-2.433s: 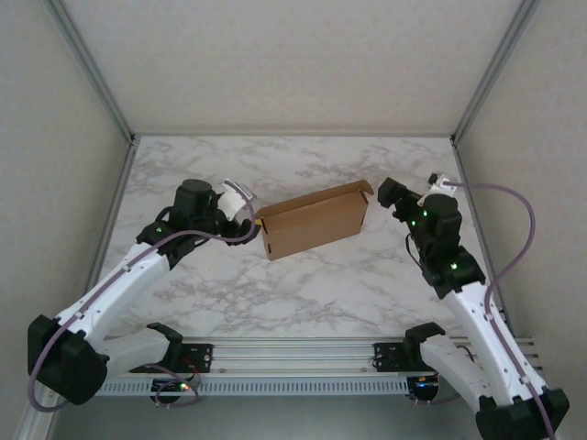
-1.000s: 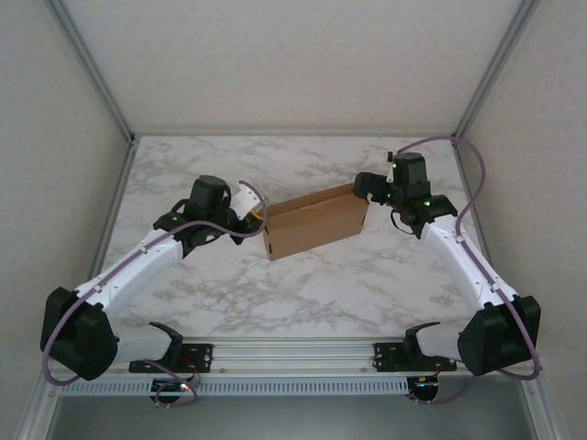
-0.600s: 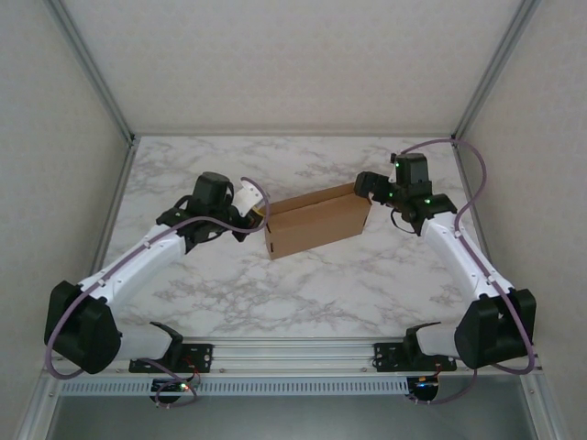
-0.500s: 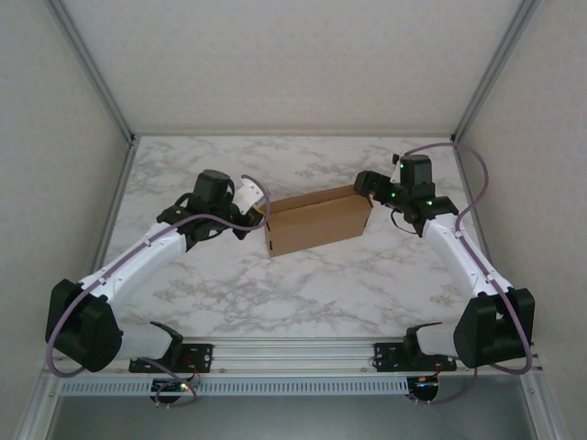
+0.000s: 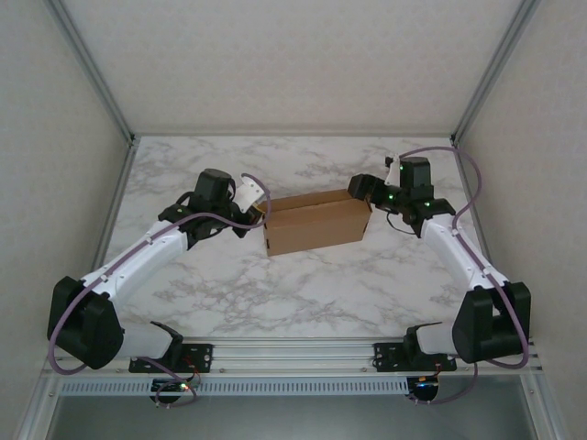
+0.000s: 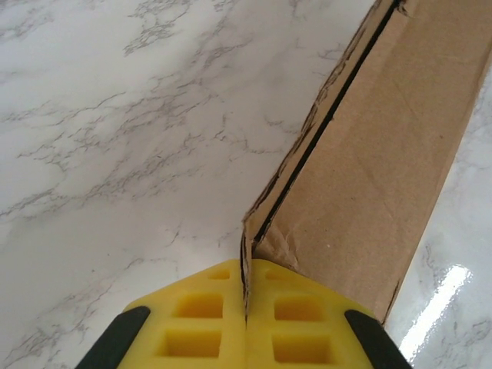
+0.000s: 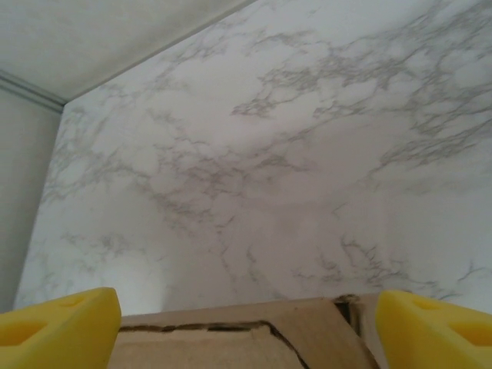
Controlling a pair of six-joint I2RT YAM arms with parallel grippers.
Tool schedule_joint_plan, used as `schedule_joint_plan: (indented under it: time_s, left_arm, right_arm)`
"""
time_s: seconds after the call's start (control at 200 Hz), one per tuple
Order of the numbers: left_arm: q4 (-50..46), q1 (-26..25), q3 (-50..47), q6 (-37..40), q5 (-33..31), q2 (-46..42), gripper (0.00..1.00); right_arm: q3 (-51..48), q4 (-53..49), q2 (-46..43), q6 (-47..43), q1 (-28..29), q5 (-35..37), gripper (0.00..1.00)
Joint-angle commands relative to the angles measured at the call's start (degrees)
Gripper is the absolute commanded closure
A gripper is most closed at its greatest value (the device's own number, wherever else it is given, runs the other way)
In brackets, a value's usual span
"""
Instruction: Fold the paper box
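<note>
Marble counter (image 5: 303, 284) carries the paper box (image 5: 316, 225) at its middle. Left fingers (image 6: 204, 327) clench one end's flap edge; right fingers (image 7: 58, 327) sit spread apart over the other end. Hold that pinch firm while the right closes squarely on its flap.

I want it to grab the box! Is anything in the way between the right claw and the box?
Nothing visible is in the way. The right gripper hangs open right over the paper box's end, with bare cardboard between its yellow fingers. The left gripper pinches the flap at the other end.
</note>
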Motion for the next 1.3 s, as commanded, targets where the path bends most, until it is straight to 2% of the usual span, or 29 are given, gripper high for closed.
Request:
schedule_joint_plan:
  time_s: [0.0, 0.095, 0.31, 0.456, 0.546, 0.671, 0.836, 0.961, 1.092, 1.187, 1.292]
  left_arm:
    - [1.3, -0.2, 0.8, -1.9, -2.1, -1.0, 1.0]
    - [2.0, -0.2, 2.4, -5.7, -2.8, 0.1, 1.0]
    - [1.8, -1.3, 8.8, -20.9, -5.9, 5.7, 1.0]
    - [2.4, -6.4, 10.1, -28.0, -13.6, 6.7, 1.0]
    - [0.7, -8.7, 12.2, -36.7, -19.7, 8.9, 1.0]
    - [-1.8, -10.1, 15.5, -46.1, -20.5, 13.2, 1.0]
    - [0.8, -14.4, 14.8, -55.0, -28.5, 13.1, 1.0]
    - [-0.3, -15.3, 15.7, -54.2, -30.5, 13.6, 1.0]
    - [-2.7, -15.2, 16.5, -48.2, -32.5, 13.9, 1.0]
    - [-4.5, -15.0, 16.7, -41.2, -31.0, 13.6, 0.98]
    - [-3.9, -14.9, 15.1, -35.5, -27.1, 11.3, 0.98]
  right_arm:
    - [-1.2, 2.0, -2.2, 2.0, 0.6, -5.2, 0.16]
    - [-1.8, 1.6, -2.4, 3.4, 0.9, -5.0, 0.17]
    - [-2.3, 3.1, -2.3, 5.7, 3.5, -6.6, 0.18]
    - [-2.3, 2.3, -3.1, 5.9, 4.9, -5.2, 0.18]
    - [-2.5, 2.2, -3.7, 6.1, 5.6, -4.7, 0.17]
    - [-2.6, 2.2, -3.5, 6.4, 6.9, -4.0, 0.17]
    - [-2.8, 1.9, -3.5, 6.5, 7.9, -2.9, 0.17]
    - [-2.2, 0.0, -4.2, 4.9, 8.0, -1.5, 0.17]
    - [1.8, -6.7, -5.8, -0.1, 8.0, 3.0, 0.13]
    - [4.4, -10.0, -7.4, -3.5, 7.7, 9.0, 0.1]
    - [6.7, -10.7, -7.0, -3.4, 6.4, 15.0, 0.08]
